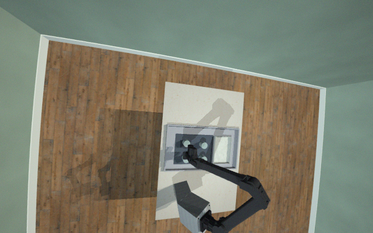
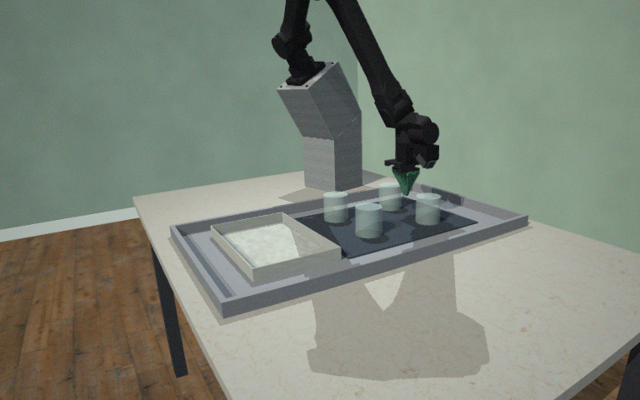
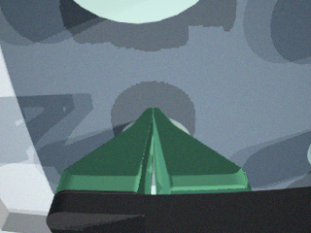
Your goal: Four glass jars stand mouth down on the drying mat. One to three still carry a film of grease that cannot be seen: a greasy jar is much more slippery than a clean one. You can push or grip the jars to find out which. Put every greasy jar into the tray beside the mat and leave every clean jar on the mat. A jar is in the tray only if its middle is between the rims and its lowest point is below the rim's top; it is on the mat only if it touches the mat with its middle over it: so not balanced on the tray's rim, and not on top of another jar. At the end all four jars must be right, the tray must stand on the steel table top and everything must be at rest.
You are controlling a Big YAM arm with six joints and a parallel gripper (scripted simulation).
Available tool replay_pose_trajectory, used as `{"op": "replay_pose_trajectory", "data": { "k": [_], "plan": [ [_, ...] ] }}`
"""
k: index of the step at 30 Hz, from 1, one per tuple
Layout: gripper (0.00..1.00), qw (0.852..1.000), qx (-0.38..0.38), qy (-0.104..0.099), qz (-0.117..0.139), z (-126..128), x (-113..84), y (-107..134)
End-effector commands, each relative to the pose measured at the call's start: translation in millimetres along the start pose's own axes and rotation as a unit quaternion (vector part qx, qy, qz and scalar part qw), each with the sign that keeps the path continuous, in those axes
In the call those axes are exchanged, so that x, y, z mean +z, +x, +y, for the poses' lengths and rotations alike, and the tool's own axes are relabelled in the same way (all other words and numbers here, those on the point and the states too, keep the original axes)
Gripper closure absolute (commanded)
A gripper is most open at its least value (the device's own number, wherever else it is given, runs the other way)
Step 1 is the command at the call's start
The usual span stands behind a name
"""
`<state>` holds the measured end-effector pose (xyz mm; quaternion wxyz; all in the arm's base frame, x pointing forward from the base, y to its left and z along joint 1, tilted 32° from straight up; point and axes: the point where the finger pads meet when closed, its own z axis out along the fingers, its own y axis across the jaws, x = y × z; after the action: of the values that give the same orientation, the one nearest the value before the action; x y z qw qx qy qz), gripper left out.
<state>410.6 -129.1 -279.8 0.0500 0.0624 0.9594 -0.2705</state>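
Observation:
Four pale glass jars stand upright on the dark mat (image 1: 194,137) (image 2: 358,248). The far-row jars are the right one (image 2: 390,197) (image 1: 185,160) and the left one (image 2: 335,208) (image 1: 204,158). The near-row jars are the right one (image 2: 428,209) (image 1: 186,142) (image 3: 138,10) and the left one (image 2: 368,222) (image 1: 203,144). My gripper (image 2: 407,193) (image 3: 153,117) is shut and empty, pointing down between the two right-hand jars near jar-top height. In the wrist view its green fingers mostly hide the far right jar. I cannot tell whether they touch it. The cream tray (image 1: 222,153) (image 2: 297,267) holds no jar.
The tray and mat are inside the raised rim of the grey steel table top (image 1: 170,148) (image 2: 202,257). The tray stands beside the mat, on the left in the exterior view. The robot's base column (image 1: 192,207) (image 2: 330,117) stands behind the steel top, and the arm reaches over its edge.

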Motion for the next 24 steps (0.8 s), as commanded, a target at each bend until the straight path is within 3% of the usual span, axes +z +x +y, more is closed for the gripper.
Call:
{"op": "replay_pose_trajectory", "data": {
  "k": [1,2,21,24],
  "plan": [
    [1.00,1.000,-0.002,0.002,0.006,-5,2.9,0],
    [0.00,1.000,-0.002,0.002,0.006,-5,2.9,0],
    [0.00,1.000,-0.002,0.002,0.006,-5,2.9,0],
    [0.00,1.000,-0.002,0.002,0.006,-5,-20.0,0]
  ]
}}
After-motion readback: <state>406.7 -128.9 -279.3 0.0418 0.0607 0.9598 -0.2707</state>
